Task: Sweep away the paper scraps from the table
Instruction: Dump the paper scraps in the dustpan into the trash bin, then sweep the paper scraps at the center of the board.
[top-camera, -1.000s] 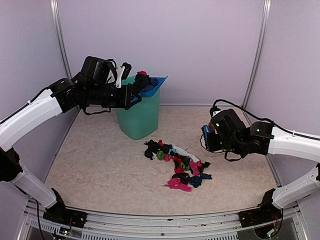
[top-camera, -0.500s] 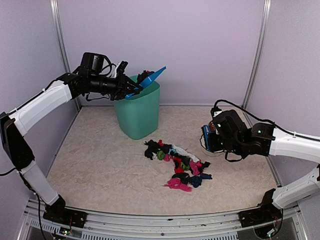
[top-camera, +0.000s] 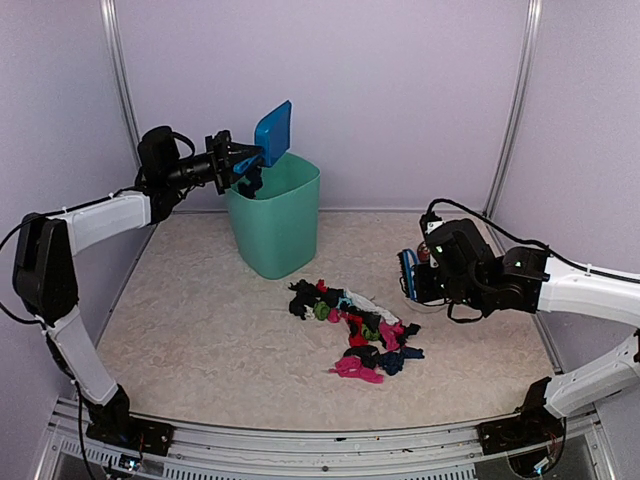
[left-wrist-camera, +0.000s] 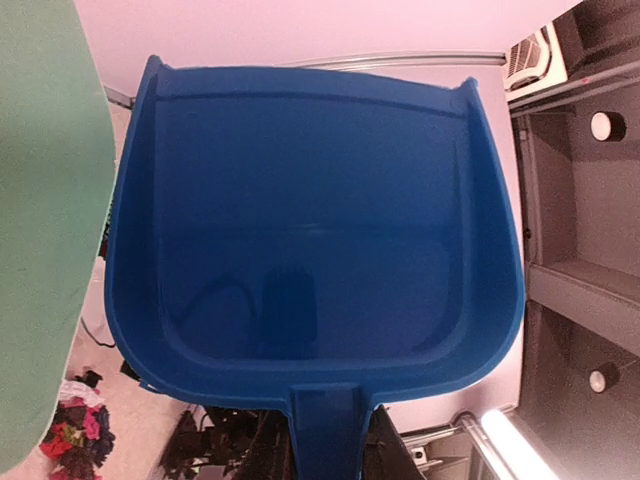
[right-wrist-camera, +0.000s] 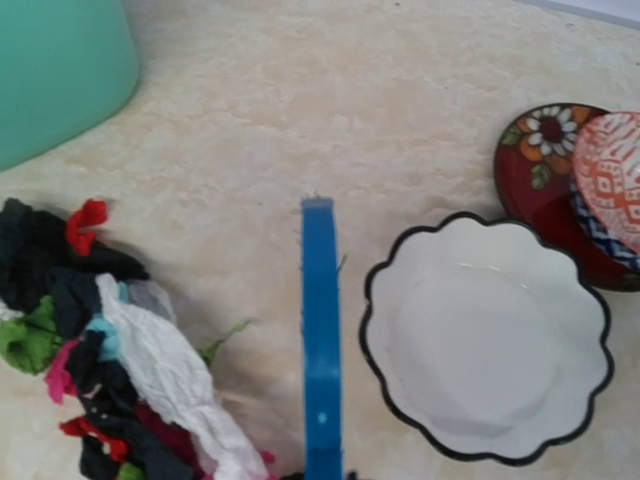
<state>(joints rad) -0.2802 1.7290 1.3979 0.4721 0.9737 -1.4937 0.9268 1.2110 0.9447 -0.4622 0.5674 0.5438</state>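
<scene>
The paper scraps (top-camera: 355, 330) lie in a mixed black, pink, red, white and green heap in the middle of the table (top-camera: 200, 330). They also show at the lower left in the right wrist view, scraps (right-wrist-camera: 110, 350). My left gripper (top-camera: 238, 162) is shut on the handle (left-wrist-camera: 330, 430) of a blue dustpan (top-camera: 272, 132). The pan is tipped steeply up over the rim of a green bin (top-camera: 275, 225), and its inside (left-wrist-camera: 310, 220) is bare. My right gripper (top-camera: 425, 280) is shut on a blue brush (right-wrist-camera: 320, 340), right of the heap and well above the table.
A white scalloped bowl (right-wrist-camera: 490, 340) sits close to the right of the brush. A red flowered plate (right-wrist-camera: 545, 160) with a patterned dish on it lies behind the bowl. The green bin (right-wrist-camera: 55, 60) stands at the back left of the heap.
The left arm has drawn back and swung the dustpan from nearly level to steeply upright over the bin. The scraps that lay on it are gone from it. The right arm has stayed put.
</scene>
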